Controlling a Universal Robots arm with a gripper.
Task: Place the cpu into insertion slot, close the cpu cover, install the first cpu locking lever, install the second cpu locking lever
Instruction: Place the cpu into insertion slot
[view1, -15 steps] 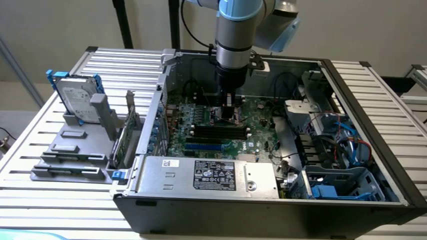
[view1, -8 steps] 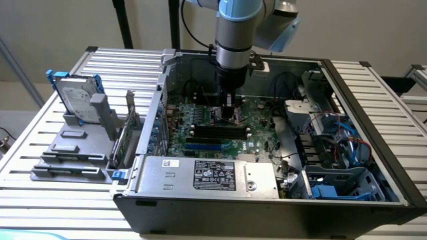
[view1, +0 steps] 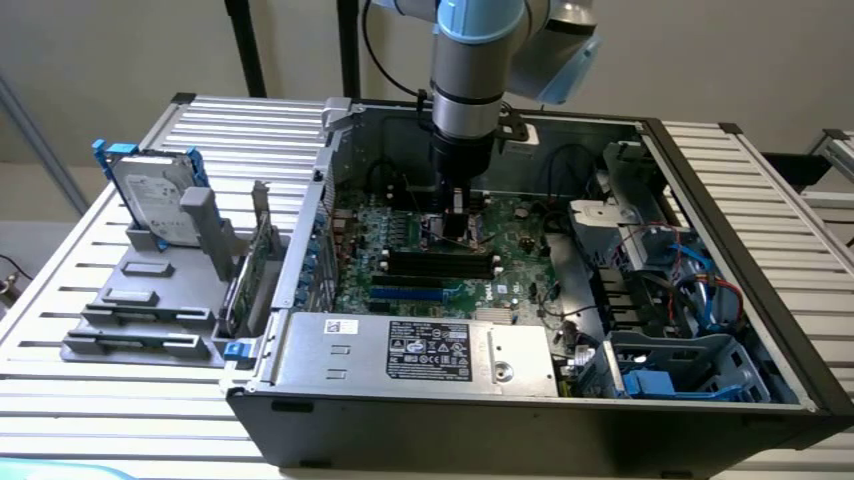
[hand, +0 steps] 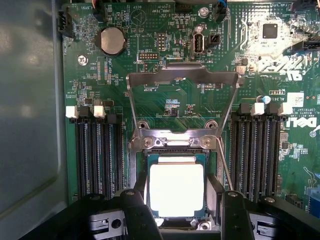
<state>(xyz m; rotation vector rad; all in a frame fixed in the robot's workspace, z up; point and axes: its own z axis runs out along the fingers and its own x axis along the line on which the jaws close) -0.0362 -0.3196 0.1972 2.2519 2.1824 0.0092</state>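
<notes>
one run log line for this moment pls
small square pale-tan cpu: in silver-rimmed dark square insertion slot | thin silver metal-frame cpu cover: open, off the slot | hand: low over cpu

The arm (view1: 470, 60), upper centre of the exterior frame, is a silver-grey cylinder with light-blue joint caps and a black collar. A black cable (view1: 372, 45) runs beside it. The end effector (view1: 459, 228) is black; its fingers (hand: 136, 212) carry round screw heads.

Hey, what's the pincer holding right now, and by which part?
Cannot tell: the pincer straddles the cpu lying in the insertion slot, but contact with its edges isn't visible.
</notes>
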